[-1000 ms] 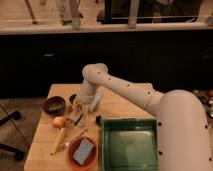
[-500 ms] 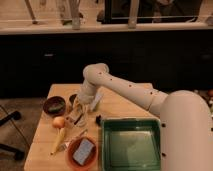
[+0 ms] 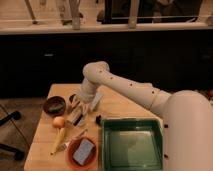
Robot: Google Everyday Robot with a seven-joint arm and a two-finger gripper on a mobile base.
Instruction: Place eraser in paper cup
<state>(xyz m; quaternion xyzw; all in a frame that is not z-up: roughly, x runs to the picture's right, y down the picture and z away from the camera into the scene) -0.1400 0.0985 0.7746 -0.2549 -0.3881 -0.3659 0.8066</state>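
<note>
Wooden desk (image 3: 45,145) fills the lower left of the frame, and things run across it from the left. A dark brown bowl (image 3: 54,105) sits at left of centre. Below it lie an orange fruit (image 3: 59,121) and a banana (image 3: 58,140), with an orange bowl (image 3: 82,151) holding a grey block at the bottom. Just right of the brown bowl the tool (image 3: 79,106) hangs low over the desk. The paper cup (image 3: 73,98) seems to be the pale rim partly hidden behind it. Whether the tool grips the eraser I cannot tell. A green tray (image 3: 132,143) fills the lower right. The step looks like the release at the cup. Next, the tool should move up and clear of the rim.
</note>
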